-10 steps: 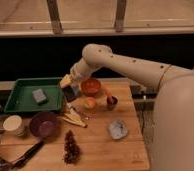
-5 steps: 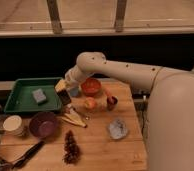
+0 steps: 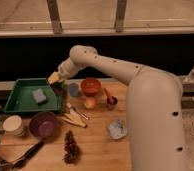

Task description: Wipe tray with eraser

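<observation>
The gripper (image 3: 56, 85) hangs at the end of the white arm (image 3: 110, 67), over the right rim of the green tray (image 3: 20, 107), with a yellowish patch showing on its upper side. Its fingers are pressed together, and a small dark block sits between their tips, which looks to be the eraser (image 3: 58, 91), over the tray's right edge; whether it touches the tray floor I cannot tell. Inside the tray, to the left of the gripper, lies a lighter grey-blue block (image 3: 38, 95). Just to the right of the gripper stands a small bluish cup (image 3: 73, 90), and beside that an orange bowl (image 3: 90, 86). Nearer the front of the wooden table (image 3: 97, 150) are an apple (image 3: 90, 103), a dark red cup (image 3: 111, 102) and a pale crumpled item (image 3: 117, 129). Below the tray sit a round purple bowl (image 3: 44, 124) and a white cup (image 3: 13, 125), with a bunch of dark grapes at the front.
</observation>
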{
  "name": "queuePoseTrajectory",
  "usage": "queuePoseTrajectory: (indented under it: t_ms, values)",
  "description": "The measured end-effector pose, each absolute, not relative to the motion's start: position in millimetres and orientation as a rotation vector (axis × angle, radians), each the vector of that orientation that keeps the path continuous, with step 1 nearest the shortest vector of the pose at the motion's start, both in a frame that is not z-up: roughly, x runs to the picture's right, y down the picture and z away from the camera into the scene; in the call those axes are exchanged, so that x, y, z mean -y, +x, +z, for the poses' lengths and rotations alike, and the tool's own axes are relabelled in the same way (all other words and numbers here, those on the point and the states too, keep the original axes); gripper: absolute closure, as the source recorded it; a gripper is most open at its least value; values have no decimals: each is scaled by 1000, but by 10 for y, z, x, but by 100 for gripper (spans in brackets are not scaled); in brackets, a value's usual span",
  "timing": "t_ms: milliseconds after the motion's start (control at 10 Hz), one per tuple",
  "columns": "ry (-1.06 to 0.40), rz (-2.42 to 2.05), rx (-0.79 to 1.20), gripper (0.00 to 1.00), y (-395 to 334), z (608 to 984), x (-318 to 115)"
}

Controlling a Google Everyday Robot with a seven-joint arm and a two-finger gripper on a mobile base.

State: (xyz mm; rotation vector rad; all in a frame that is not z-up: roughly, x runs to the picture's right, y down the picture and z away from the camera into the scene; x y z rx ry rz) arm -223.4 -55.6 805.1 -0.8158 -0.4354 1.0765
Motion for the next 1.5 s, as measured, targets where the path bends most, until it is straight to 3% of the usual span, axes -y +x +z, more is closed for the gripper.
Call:
queuePoseTrajectory:
  t_ms: [500, 900, 1300, 1500]
  values:
    - [-922, 978, 543, 100, -2815, 8291, 764]
    - [-926, 976, 548, 100, -2820, 8296, 765]
    - [-661, 1130, 524, 100, -2705, 8194, 679]
    - [-652, 1129, 526, 100, -2770, 8211, 665]
